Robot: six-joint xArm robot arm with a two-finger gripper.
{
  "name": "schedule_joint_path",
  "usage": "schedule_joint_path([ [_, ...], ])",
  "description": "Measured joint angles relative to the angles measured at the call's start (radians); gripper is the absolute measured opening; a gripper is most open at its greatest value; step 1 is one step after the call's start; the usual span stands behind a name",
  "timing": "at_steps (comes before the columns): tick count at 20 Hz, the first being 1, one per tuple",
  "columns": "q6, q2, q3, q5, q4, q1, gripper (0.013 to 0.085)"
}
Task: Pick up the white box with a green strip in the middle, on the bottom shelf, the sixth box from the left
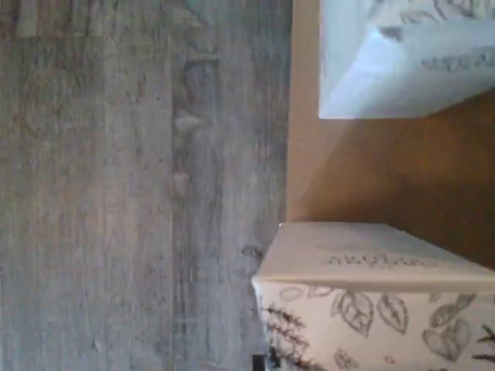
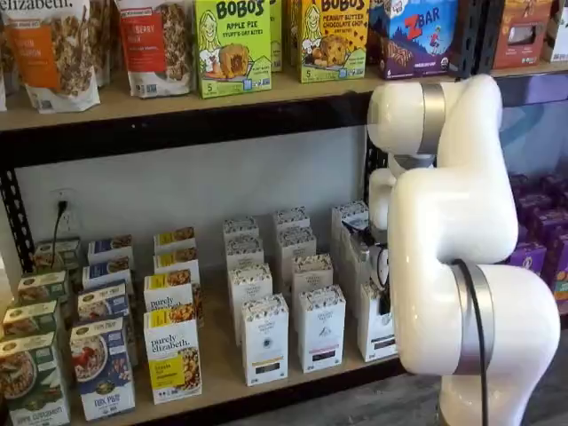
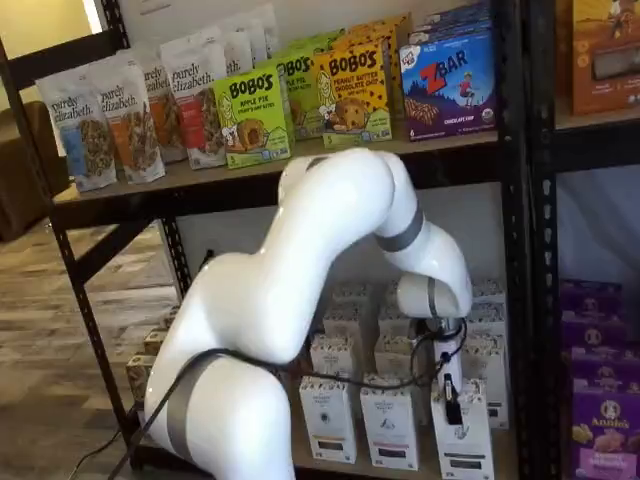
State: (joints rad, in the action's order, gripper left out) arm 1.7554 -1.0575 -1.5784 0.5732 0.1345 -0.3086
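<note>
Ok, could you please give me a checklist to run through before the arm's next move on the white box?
1. Position of the gripper at the white box: ok; in a shelf view it hangs at the box's top front.
2. Finger gap: cannot tell; seen side-on.
3. Box gripped: cannot tell.
4. The white box upright at the front edge of the bottom shelf: ok.
5. Room beside the neighbouring carton: ok; a gap shows between them.

light: even, soft indoor | wrist view: blurry, dim | shelf views: sharp, faint shadows
</note>
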Motion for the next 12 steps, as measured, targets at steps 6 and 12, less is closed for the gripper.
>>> schedule_joint_path([
  [6, -0.020, 0.154, 0.255, -0.121, -0.007, 0.022, 0.0490],
  [12, 0.017, 0.333, 0.489, -0.178, -0.081, 0.052, 0.0490],
])
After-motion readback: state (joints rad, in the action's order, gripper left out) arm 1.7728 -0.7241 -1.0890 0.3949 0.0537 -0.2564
